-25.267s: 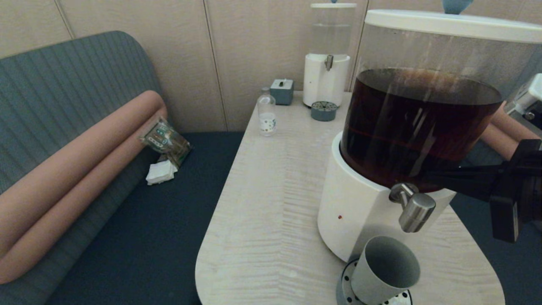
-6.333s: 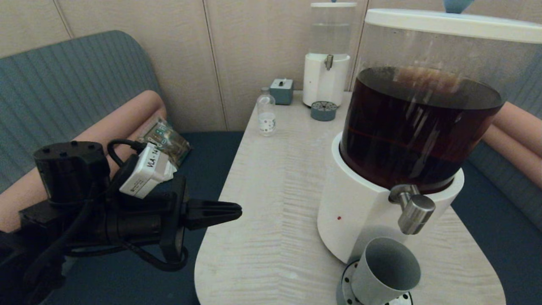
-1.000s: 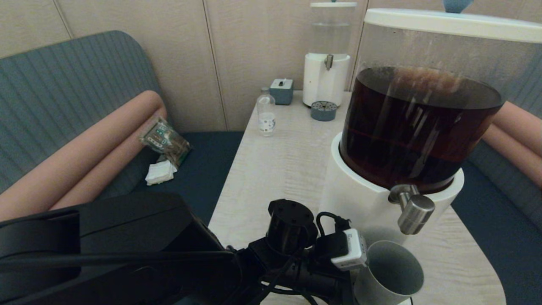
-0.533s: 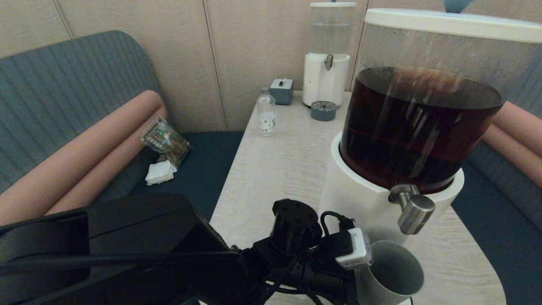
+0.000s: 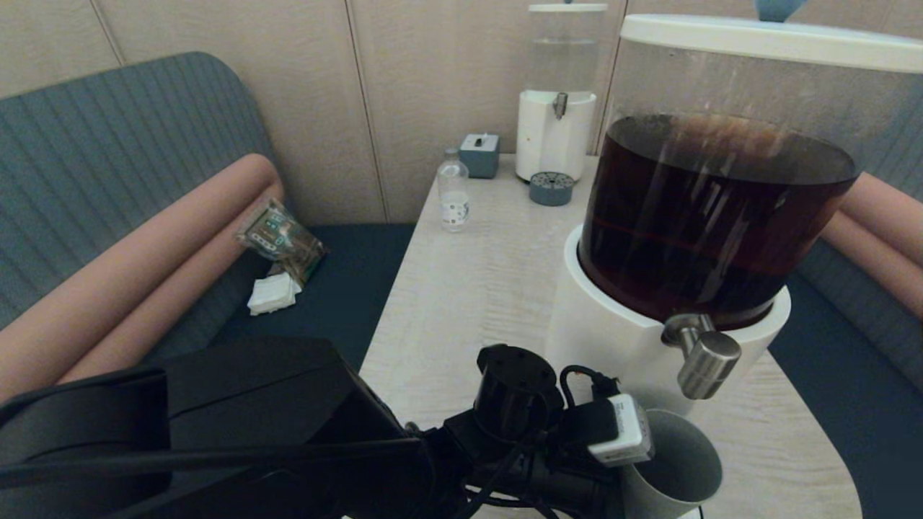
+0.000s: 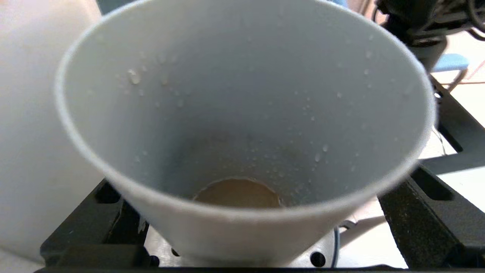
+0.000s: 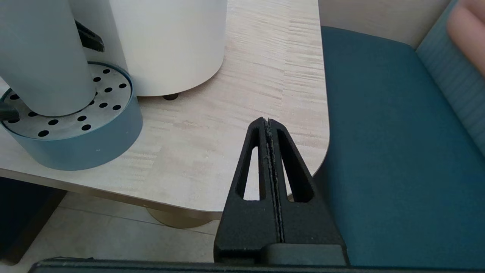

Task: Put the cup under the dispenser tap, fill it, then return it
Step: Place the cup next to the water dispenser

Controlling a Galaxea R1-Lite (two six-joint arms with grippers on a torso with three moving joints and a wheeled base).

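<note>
left gripper (image 6: 242, 242) is spread wide around the cup (image 5: 674, 468), a finger (image 6: 428, 216) on either side low on its wall, presumably so it can be gripped and carried back. whether the wall is touched cannot be told. the cup is seen upright on the drain tray (image 7: 75, 129), just below the dispenser tap (image 5: 703, 353): plain grey, tapered, droplets inside, a little brown liquid at the bottom. right gripper (image 7: 269, 125) is parked shut beside the table (image 5: 469, 288).

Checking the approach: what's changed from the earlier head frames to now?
The left gripper came in from the left and its open jaws now flank the cup, not yet closed. The cup remains on the drip tray under the dispenser tap. The right gripper withdrew, shut.
</note>
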